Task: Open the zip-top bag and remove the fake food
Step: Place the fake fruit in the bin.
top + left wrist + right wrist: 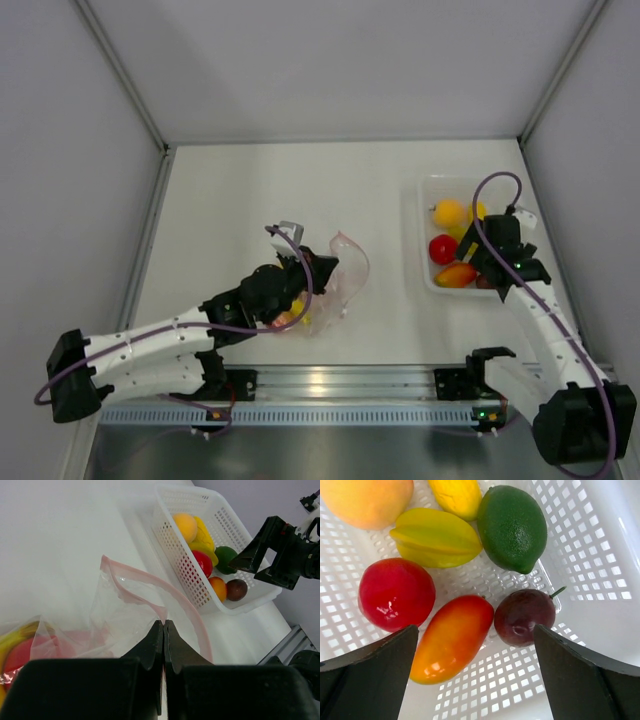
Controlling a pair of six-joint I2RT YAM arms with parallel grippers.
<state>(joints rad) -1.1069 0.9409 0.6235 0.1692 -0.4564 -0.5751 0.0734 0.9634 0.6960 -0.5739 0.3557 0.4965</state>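
The clear zip-top bag (340, 268) lies mid-table with its pink zip strip (150, 580) gaping open. My left gripper (164, 623) is shut on the bag's edge, and a thin bit of film shows between the pressed fingers. Yellow and red fake food (17, 650) still sits inside the bag at the left. My right gripper (475, 630) hangs open over the white basket (600, 545), holding nothing. Below it lie a dark purple fruit (525, 617), an orange-red mango (452, 637), a red fruit (395, 592), a lime (512, 527) and a yellow star fruit (435, 537).
The perforated white basket (425, 190) stands at the right side of the table, close to the right wall. Grey walls enclose the table on three sides. An aluminium rail (340, 382) runs along the near edge between the arm bases.
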